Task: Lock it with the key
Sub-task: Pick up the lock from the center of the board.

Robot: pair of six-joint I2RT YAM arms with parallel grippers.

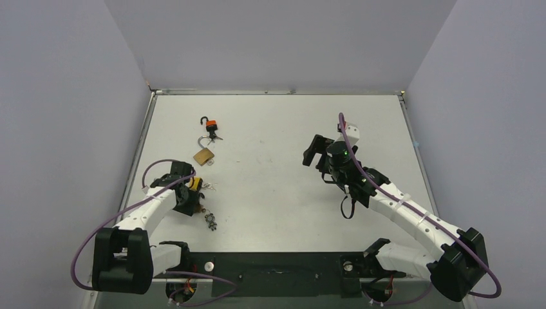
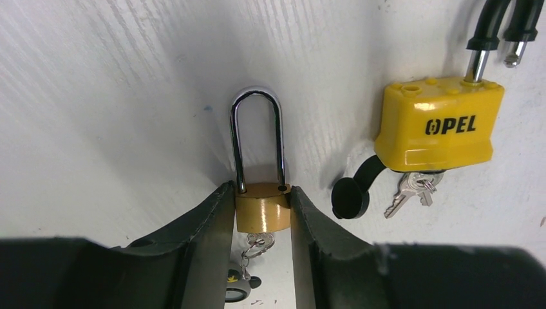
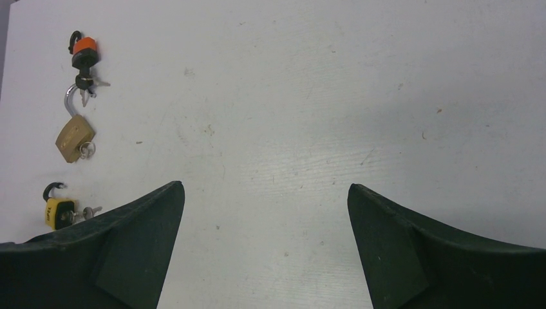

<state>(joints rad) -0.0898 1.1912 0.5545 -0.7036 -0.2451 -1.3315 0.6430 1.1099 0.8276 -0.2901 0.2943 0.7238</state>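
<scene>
two fingers of the left gripper (image 2: 259, 190) are clamped on the sides of the small brass padlock (image 2: 261, 215) — its long axis runs away from them, shackle (image 2: 257, 95) at the far end, key (image 2: 257, 242) at the near end, between the fingers. the right gripper (image 3: 265, 187) is held wide apart, well away over the table (image 3: 322, 96). the yellow padlock (image 2: 438, 125) lies near — room there is judged tight.

Right gripper (image 3: 265, 187) fingers spread wide above white table (image 3: 335, 96); far left, in a column: orange padlock (image 3: 84, 48); brass padlock (image 3: 75, 138), shackle swung open; yellow padlock (image 3: 56, 211), key protruding.
</scene>
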